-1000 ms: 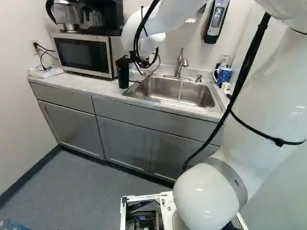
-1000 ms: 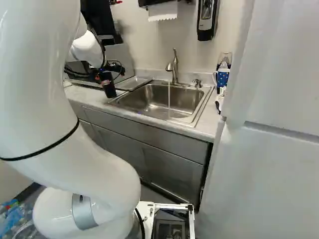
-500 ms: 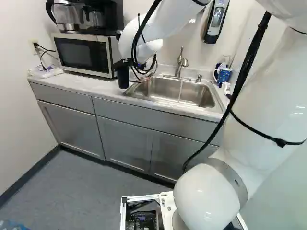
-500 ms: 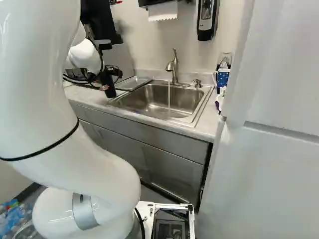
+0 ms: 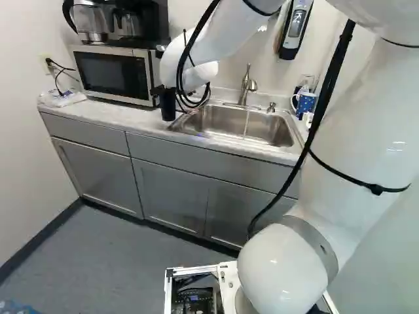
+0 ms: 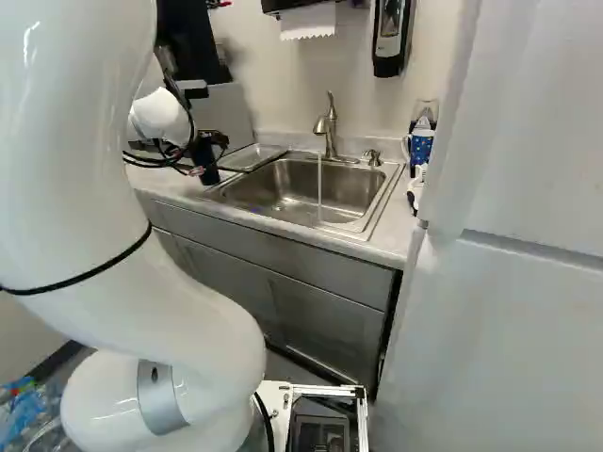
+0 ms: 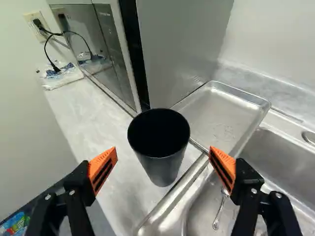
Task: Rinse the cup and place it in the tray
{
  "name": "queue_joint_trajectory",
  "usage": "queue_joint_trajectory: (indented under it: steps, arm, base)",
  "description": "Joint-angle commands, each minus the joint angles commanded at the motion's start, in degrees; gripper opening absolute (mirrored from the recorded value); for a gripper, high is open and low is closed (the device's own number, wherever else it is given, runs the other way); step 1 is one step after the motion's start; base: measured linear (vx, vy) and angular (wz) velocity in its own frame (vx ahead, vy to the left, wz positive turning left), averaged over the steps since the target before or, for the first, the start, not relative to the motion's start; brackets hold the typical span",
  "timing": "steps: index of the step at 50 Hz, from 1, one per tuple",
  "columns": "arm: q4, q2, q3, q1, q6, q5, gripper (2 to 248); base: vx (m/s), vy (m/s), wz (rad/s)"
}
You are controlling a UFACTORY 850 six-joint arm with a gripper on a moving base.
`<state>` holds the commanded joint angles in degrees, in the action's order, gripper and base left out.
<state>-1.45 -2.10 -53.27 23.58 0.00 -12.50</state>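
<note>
A black cup stands upright on the counter beside the sink's rim; it also shows in the left base view, the cup close to the microwave. In the right base view my gripper is around the cup's upper part, partly hidden by the wrist and cables. The wrist view shows the gripper open, orange pads wide apart, the cup between and just ahead of them with gaps on both sides. An empty metal tray lies behind the cup, beside the sink.
Water runs from the faucet into the sink. The microwave borders the cup's spot on the counter. A blue mug stands at the sink's far side, near a tall white surface at the right.
The forearm and wrist have shifted slightly left in the left base view, and the gripper has swung about the cup. The cup and the base have stayed where they were.
</note>
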Motion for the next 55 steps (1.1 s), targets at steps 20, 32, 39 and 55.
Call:
queue_joint_trajectory:
  steps: [20,32,39,55]
  arm:
    - [0.00,-1.69,0.80,0.39,0.00,-6.43,247]
    - [0.00,-2.78,1.17,0.39,0.00,-9.75,247]
    - [0.00,-3.39,1.42,0.39,0.00,-11.68,247]
    - [0.00,-4.31,2.46,0.53,0.00,-16.13,247]
  base:
    - [0.000,0.000,0.000]
    - [0.000,0.000,0.000]
    - [0.000,0.000,0.000]
    - [0.000,0.000,0.000]
